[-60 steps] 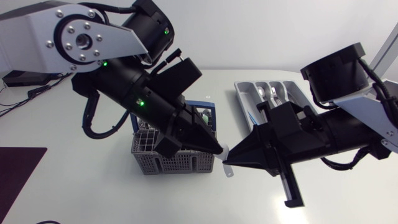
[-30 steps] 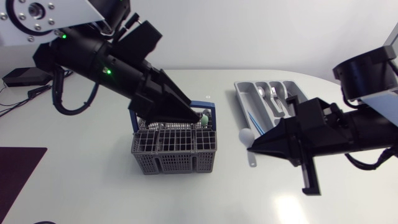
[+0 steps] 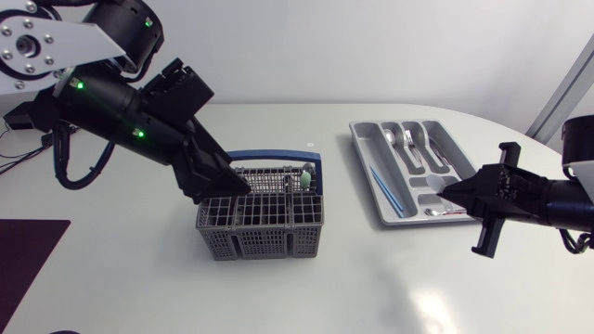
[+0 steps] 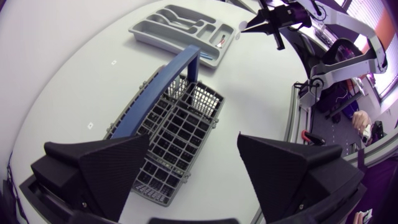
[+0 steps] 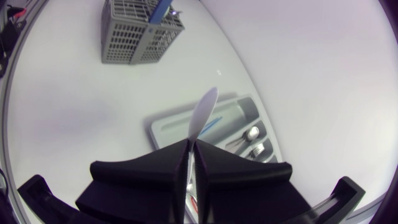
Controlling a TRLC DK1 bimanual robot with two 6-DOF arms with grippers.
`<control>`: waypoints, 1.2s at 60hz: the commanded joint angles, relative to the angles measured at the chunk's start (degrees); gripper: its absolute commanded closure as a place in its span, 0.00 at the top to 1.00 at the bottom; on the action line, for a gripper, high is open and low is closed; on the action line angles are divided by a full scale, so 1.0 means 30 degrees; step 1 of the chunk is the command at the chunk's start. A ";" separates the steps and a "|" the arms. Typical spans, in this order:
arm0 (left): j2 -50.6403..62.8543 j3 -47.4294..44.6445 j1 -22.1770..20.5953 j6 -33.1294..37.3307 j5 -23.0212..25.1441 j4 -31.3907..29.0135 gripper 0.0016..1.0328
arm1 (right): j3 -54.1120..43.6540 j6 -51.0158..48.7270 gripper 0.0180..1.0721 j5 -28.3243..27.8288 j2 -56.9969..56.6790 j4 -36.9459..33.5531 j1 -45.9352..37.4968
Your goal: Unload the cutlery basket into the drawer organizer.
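The grey cutlery basket (image 3: pixel 260 225) with its blue handle (image 3: pixel 275 156) stands mid-table, a green-topped utensil (image 3: pixel 303 175) upright in its right back cell. My left gripper (image 3: pixel 223 182) hangs over the basket's left back corner, open and empty; in the left wrist view the basket (image 4: pixel 180 127) lies below its spread fingers (image 4: pixel 112 162). My right gripper (image 3: pixel 448 190) sits at the front right corner of the grey drawer organizer (image 3: pixel 369 162). It is shut (image 5: pixel 190 143) on a pale spoon (image 5: pixel 203 113) that sticks out ahead of its fingertips, over the organizer (image 5: pixel 171 126).
Inside the organizer lie a spoon and other cutlery in the back compartments, a thin blue utensil (image 3: pixel 385 186) in the long left one and a small piece (image 3: pixel 436 212) at the front. A dark mat (image 3: pixel 23 250) lies at the table's left edge.
My left gripper let go of the spoon, opened wide and drew back left over the basket. My right gripper, shut on the spoon, carried it right to the organizer.
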 commanded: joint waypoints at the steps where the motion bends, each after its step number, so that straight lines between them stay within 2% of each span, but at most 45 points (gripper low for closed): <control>1: -0.0319 -0.0675 0.0204 0.0412 -0.0480 -0.0306 0.96 | -0.1011 -0.1578 0.05 0.0565 0.0823 0.1293 -0.0798; 12: -0.0759 -0.1231 0.0467 0.0793 -0.0655 -0.0921 0.96 | -0.1568 -0.3248 0.05 0.1561 0.3079 0.4164 -0.2204; 28: -0.1374 -0.1934 0.0760 0.1115 -0.1007 -0.1214 0.96 | -0.1714 -0.4449 0.05 0.3378 0.7122 0.9057 -0.2497; 40: -0.1579 -0.2315 0.0790 0.1379 -0.1007 -0.1536 0.96 | -0.1627 -0.5474 0.05 0.4813 0.8850 1.1049 -0.2321; 46: -0.1696 -0.2344 0.0760 0.1438 -0.1065 -0.1741 0.96 | -0.1773 -0.6001 0.07 0.5428 0.9143 1.1254 -0.2028; 48: -0.1726 -0.2344 0.0760 0.1467 -0.1065 -0.1829 0.96 | -0.1861 -0.6089 0.14 0.5604 0.9143 1.1254 -0.1970; 50: -0.1784 -0.2344 0.0760 0.1496 -0.1065 -0.1917 0.96 | -0.1978 -0.6265 0.26 0.5868 0.9143 1.1254 -0.1823; 55: -0.1843 -0.2344 0.0731 0.1555 -0.1095 -0.2034 0.96 | -0.2095 -0.6499 0.68 0.6512 0.9290 1.1284 -0.1530; 59: -0.1872 -0.2344 0.0760 0.1555 -0.1124 -0.2122 0.96 | -0.2154 -0.6499 0.82 0.6630 0.9231 1.1313 -0.1354; 63: -0.1931 -0.2344 0.0819 0.1584 -0.1300 -0.2210 0.96 | -0.2213 -0.6529 0.91 0.6747 0.9114 1.1577 -0.1237; 72: -0.2311 -0.2550 0.0995 0.1965 -0.1564 -0.2854 0.96 | -0.2300 -0.6060 0.95 0.6805 0.6770 1.0639 -0.0710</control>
